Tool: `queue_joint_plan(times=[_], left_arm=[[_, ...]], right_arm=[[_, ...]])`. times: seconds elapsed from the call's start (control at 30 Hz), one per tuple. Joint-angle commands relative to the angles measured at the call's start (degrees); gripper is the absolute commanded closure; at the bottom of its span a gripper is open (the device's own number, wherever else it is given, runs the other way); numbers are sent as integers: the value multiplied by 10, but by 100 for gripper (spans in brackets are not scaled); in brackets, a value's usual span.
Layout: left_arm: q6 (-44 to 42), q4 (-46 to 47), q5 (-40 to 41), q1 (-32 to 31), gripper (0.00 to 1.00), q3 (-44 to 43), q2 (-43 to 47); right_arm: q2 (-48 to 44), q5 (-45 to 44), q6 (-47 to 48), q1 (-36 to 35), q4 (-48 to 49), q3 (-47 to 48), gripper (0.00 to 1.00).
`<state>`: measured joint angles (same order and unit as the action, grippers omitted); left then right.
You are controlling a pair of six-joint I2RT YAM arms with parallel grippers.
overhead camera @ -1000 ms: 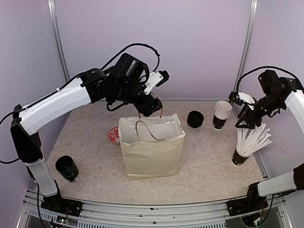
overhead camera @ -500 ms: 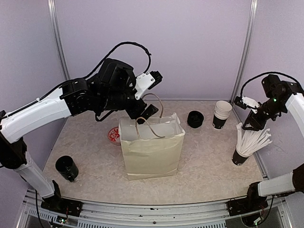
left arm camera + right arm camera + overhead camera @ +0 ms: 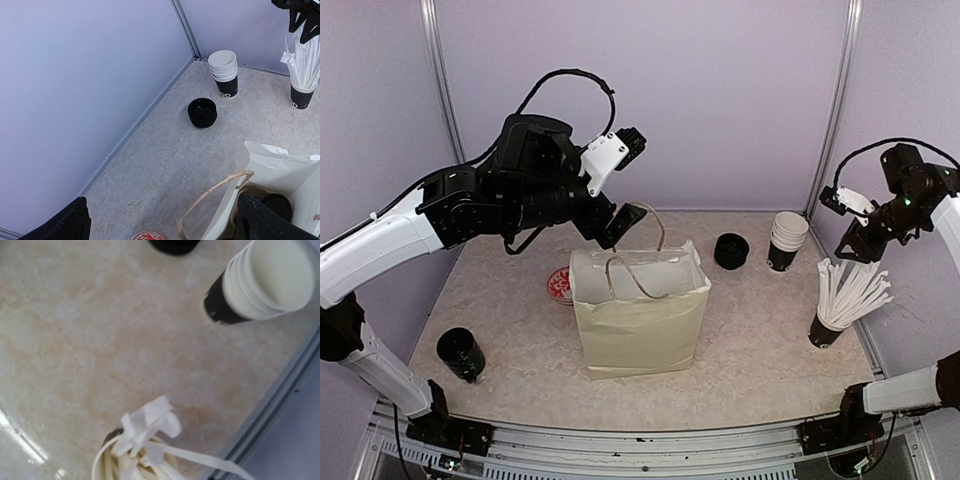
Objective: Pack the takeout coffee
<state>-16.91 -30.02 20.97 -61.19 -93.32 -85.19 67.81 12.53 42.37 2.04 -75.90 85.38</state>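
- Two hazards stand out. The left gripper [image 3: 162,200], spread fully wide and empty, hangs just above the paper bag [image 3: 640,320], beside its handle [image 3: 240,175]. A snag there, I judge, could tip the bag with the takeout coffee [image 3: 279,204] inside.
- The right gripper [image 3: 301,27] hovers over the cup of white sticks [image 3: 827,330]. Whether it pinches a stick I cannot tell, and a careless dip could topple that cup.
- Only the left wrist view shows the coffee's black lid deep in the bag. Only the top view shows a dark cup [image 3: 460,352] on the tabletop's near left.
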Motion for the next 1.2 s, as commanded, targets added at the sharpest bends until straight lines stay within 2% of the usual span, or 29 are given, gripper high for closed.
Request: queue_joint_plan(times=[0.0, 0.23, 0.4, 0.8, 0.9, 1.0, 1.17], left_arm=[[-10, 30, 14, -4, 1, 16, 26], [-11, 29, 25, -6, 1, 19, 28], [-11, 32, 32, -7, 1, 24, 30], [-9, 27, 46, -13, 1, 30, 31], [-5, 27, 50, -16, 1, 36, 32], [-3, 27, 58, -17, 1, 40, 34], [-4, 20, 63, -17, 1, 28, 37]], right_arm=[[0, 4, 0, 7, -3, -39, 60], [11, 1, -1, 7, 2, -52, 65], [9, 3, 2, 7, -3, -58, 83], [11, 18, -5, 7, 10, -72, 80], [16, 25, -5, 7, 12, -62, 84], [21, 35, -6, 7, 11, -49, 100], [15, 73, 9, 7, -19, -12, 100]])
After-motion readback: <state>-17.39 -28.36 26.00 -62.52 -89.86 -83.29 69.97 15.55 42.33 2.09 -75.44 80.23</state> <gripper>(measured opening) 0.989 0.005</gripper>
